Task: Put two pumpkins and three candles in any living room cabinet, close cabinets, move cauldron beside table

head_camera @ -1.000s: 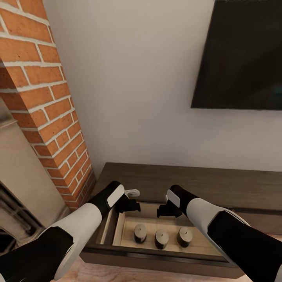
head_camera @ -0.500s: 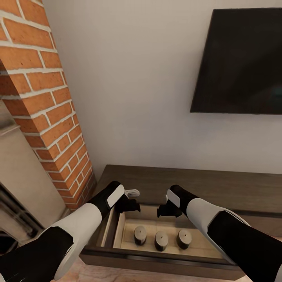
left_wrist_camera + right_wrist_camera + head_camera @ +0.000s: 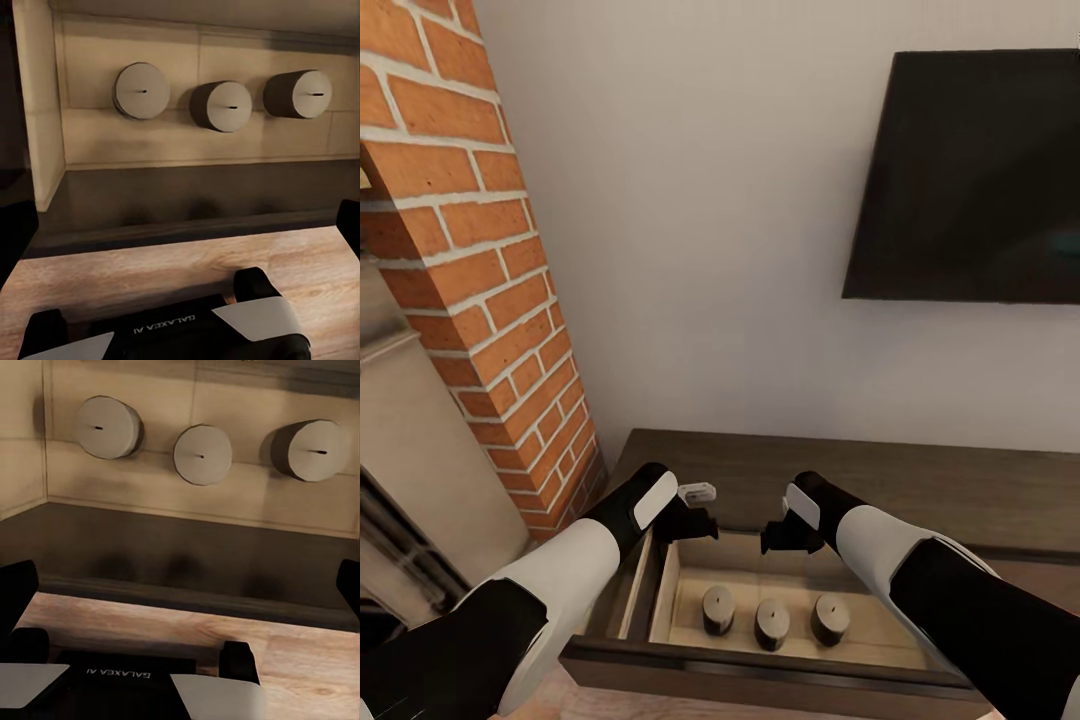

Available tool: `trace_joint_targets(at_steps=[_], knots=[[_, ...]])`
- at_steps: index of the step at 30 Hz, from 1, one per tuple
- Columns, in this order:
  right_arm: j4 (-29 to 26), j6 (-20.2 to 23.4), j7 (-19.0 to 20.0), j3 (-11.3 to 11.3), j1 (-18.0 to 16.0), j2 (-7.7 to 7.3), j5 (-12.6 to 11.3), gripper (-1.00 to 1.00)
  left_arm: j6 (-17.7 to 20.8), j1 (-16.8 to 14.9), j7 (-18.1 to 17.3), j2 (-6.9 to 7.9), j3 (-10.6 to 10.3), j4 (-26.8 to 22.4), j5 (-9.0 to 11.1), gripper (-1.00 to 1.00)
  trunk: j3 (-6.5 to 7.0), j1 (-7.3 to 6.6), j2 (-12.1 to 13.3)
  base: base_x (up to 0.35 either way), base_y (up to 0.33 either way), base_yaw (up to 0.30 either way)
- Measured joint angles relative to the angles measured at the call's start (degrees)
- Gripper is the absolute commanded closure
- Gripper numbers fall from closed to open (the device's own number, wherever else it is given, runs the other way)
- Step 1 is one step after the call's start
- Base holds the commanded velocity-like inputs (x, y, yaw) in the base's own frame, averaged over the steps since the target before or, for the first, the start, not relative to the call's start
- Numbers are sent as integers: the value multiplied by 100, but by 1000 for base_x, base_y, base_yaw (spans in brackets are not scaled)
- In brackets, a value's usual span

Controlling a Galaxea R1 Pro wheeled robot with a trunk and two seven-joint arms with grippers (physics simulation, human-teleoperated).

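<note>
Candles (image 3: 771, 620) in drawer, three in a row, both arms hanging above with nothing held.

Drawer (image 3: 760, 668) of the cabinet (image 3: 840, 470) stands pulled out at 6 o'clock of the head view; candles upright on its pale floor, near each other, not touching. Left gripper (image 3: 695, 524) and right gripper (image 3: 778, 538) sit over the drawer's back edge, at roughly 11 and 1 o'clock from the candle row; jaw gap is wide on both, so they're spread open. Versus a second ago the whole view has slid: TV (image 3: 970, 180) sits lower, more wall above, drawer closer to the frame's bottom. That's camera motion, probably trunk rising or head tilting; candles haven't moved in the drawer. My read: candle part done, robot backing out; pumpkins, drawer closing, cauldron still pending.
</note>
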Motion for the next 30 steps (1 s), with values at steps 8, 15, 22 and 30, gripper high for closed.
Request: trace_joint_targets(at_steps=[8, 15, 22, 30], knots=[[-1, -5, 12, -1, 1, 4, 7, -100, -44, 35, -1, 1, 22, 4, 2, -100, 45, 1, 0, -129, 0, 0], [-1, -29, 11, 1, 0, 6, 20, -100, -265, 52, 0, 2, 21, 5, -5, -100, 47, 3, 0, -158, 0, 0], [-2, -29, -2, 1, 0, 5, 26, -100, -296, 56, 4, 2, 15, 3, -13, -100, 47, 0, 0, -123, 0, 0], [0, -38, -12, 9, 0, 6, 27, -100, -303, 56, 6, 2, 14, 3, -23, -100, 48, 0, 0, -19, 0, -1]])
